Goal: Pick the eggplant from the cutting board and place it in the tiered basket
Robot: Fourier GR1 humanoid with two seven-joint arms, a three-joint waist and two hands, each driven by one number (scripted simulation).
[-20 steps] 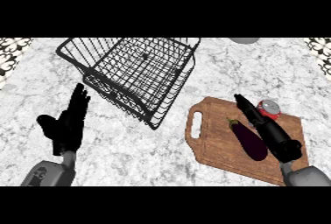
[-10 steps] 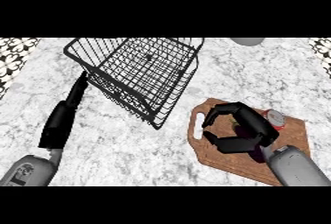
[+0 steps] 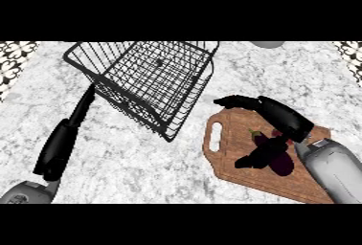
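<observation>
A dark purple eggplant (image 3: 277,160) with a green stem lies on the wooden cutting board (image 3: 233,165) at the right. My right hand (image 3: 286,119) hovers over it. The fingers (image 3: 237,101) stretch straight to the left past the board's far edge, and the thumb (image 3: 254,157) lies across the eggplant. Whether the thumb presses on it I cannot tell. The black wire tiered basket (image 3: 152,76) stands tilted at the upper middle, with nothing in it. My left hand (image 3: 60,143) shows edge-on at the left, open, its straight fingers pointing up near the basket's left corner.
A grey round object (image 3: 267,44) peeks in at the top edge. Patterned tiles (image 3: 14,52) fill the upper corners. The marble counter (image 3: 134,158) stretches between my left hand and the board.
My right hand's fingers, curled over the eggplant half a second ago, have straightened and reach left. The eggplant stays on the board. My left hand has barely shifted.
</observation>
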